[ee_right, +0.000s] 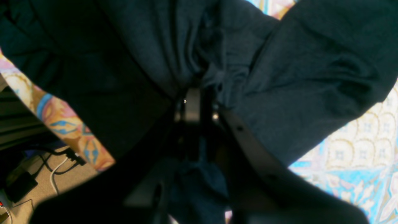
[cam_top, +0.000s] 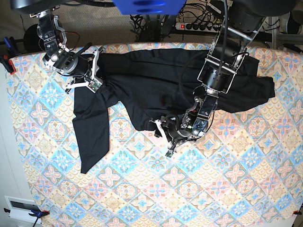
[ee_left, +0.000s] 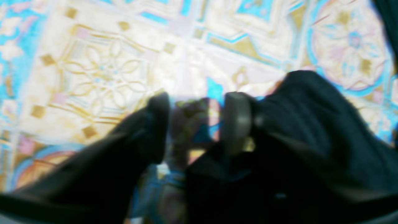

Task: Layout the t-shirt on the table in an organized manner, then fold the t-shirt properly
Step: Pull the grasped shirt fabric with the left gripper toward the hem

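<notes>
Two tools work the black t-shirt, spread crumpled across the desk in the layout step: the right tool is clamped on cloth near a sleeve, the left tool stands part-open at the hem, holding nothing I can confirm, so next likely calls for a pull outward to flatten it.

Right arm comes in from the far corner on the base view's left, wrist angled low. Right hand is closed tight, fingers pinched together with black cloth bunched between them in the wrist view.

Left arm reaches down from the far edge on the base view's right, forearm sloping toward the middle. Left hand sits low, close to the surface. Its wrist view is blurred; the two fingers stand partly apart with a visible gap between them. Can't tell if anything is gripped there.
</notes>
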### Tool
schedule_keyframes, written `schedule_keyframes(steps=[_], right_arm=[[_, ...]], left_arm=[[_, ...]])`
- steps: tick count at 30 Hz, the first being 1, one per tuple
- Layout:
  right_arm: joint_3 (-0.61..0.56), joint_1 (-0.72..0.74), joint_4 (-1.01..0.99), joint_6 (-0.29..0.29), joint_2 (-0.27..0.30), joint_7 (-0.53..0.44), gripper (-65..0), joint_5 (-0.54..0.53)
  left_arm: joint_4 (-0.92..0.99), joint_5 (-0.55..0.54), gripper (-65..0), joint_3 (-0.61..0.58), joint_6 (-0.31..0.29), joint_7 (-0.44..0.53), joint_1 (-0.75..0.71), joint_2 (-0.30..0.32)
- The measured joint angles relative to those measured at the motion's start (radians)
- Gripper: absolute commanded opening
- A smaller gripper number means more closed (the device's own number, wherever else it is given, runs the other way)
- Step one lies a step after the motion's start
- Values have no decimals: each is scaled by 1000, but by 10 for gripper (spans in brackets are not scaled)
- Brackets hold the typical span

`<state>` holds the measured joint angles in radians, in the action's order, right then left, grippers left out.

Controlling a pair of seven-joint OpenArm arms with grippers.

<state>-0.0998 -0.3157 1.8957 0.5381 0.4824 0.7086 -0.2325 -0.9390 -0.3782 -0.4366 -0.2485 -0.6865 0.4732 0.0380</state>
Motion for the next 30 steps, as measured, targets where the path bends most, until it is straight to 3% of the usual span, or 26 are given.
schedule_keyframes(steps=[3,4,13,17,25,30], right_arm=[[0,0,0,0,0,0,-650,0],[0,0,0,0,0,0,-650,0],[0,0,0,0,0,0,-650,0],[0,1,0,0,0,2,-650,1],[0,2,1,0,0,-5,-650,0],[0,11,1,2,0,2,-650,0]], left_arm=[[0,-54,-642,0,-12,-5,-4,-3],[0,-53,-650,0,-15,-6,-6,-5],[0,-62,-650,5,-16,-29,-3,-4],[-130,-49,-650,12,-15,-73,-41,41],[-204,-45,-650,209,-14,-61,-34,44],[-260,-45,-650,259,-14,-63,-33,42]])
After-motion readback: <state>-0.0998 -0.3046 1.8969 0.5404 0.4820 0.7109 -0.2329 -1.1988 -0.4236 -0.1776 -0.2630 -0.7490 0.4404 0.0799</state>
